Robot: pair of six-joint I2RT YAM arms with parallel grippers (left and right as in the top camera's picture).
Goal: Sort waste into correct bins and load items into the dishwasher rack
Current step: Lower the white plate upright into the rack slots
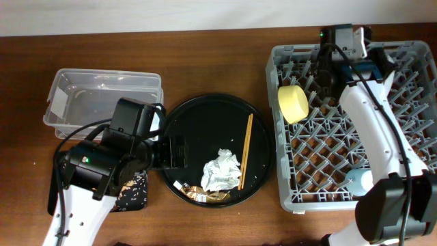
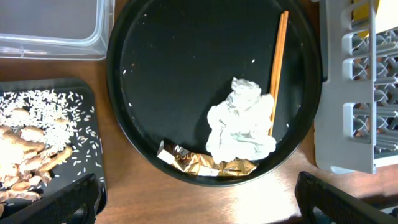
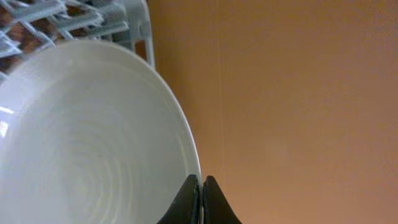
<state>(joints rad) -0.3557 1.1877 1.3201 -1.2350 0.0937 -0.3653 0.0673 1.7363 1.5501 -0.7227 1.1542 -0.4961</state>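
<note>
Grey dishwasher rack (image 1: 321, 171) duty: pinching pale plate (image 3: 87, 137) by rim w/ right gripper (image 3: 201, 183), prob. for slotting btwn pegs (yellow bowl (image 1: 293, 102) already in); holding left gripper (image 2: 196, 186) spread wide above paper napkin (image 2: 242, 124).

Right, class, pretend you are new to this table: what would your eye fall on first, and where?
Most likely the big grey dishwasher rack on the right, with a yellow bowl at its left side. Then the round black tray in the middle, holding a crumpled white napkin beside the chopsticks. A white plate fills half the right wrist view.
</note>
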